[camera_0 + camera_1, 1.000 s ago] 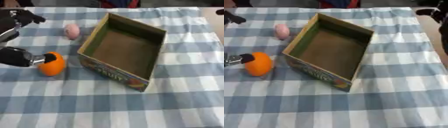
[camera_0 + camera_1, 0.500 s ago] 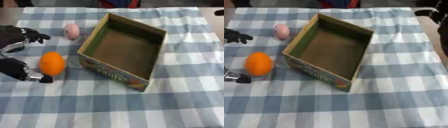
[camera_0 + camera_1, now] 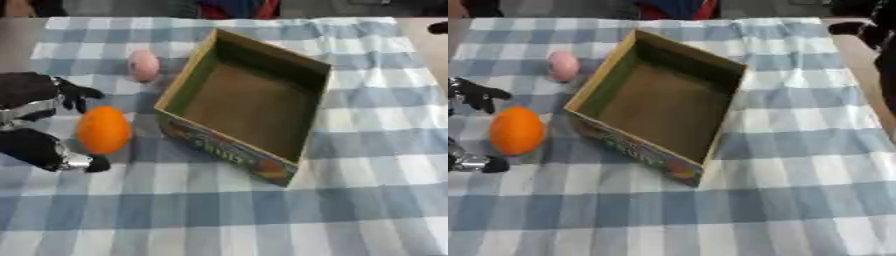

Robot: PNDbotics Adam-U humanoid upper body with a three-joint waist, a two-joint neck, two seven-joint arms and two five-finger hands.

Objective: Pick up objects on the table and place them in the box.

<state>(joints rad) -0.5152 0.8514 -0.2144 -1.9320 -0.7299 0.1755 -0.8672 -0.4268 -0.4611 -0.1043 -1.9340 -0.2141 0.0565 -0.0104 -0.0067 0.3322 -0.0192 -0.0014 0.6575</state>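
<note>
At the left edge, the robot's left hand (image 3: 35, 120) is spread apart around an orange (image 3: 103, 129) on the blue-and-white checked tablecloth (image 3: 367, 200). Fingers (image 3: 74, 93) sit just behind the fruit, the thumb (image 3: 52, 154) just in front; whether either touches it is unclear. The hand is unclenched, not closed on the orange. Farther back lies a small pink rounded object (image 3: 143, 65). To the right stands an open cardboard box (image 3: 245, 105), nothing inside. Dark parts at the upper right edge of the right eye view may be the right arm; its fingers cannot be told.
</note>
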